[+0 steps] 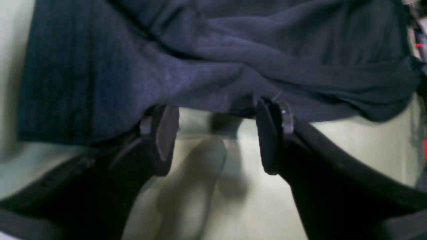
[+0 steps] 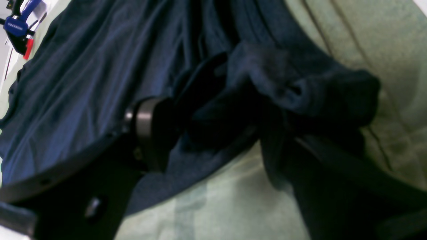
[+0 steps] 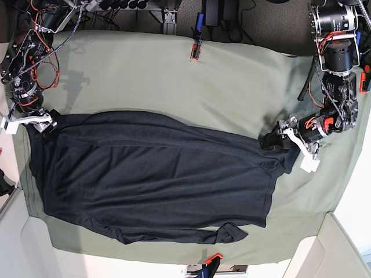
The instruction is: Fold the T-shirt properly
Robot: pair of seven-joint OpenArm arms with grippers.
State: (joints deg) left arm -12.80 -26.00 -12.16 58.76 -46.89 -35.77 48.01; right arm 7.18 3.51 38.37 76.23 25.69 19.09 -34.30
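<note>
Sage-green cloth (image 3: 174, 75) covers the worktop, with the dark T-shirt (image 3: 156, 179) spread flat across it and an end effector at each end.

Base view shows the T-shirt lying lengthwise, one sleeve bunched at its near edge. At the scene's right, the left end effector (image 1: 217, 140) has its fingers (image 1: 267, 140) spread wide, bare cloth between them and their tips right at the shirt's edge. At the scene's left, the right end effector (image 2: 217, 110) is also spread wide, with rumpled fabric of the shirt lying between its fingers (image 2: 146, 133); whether it presses the fabric is unclear.
</note>
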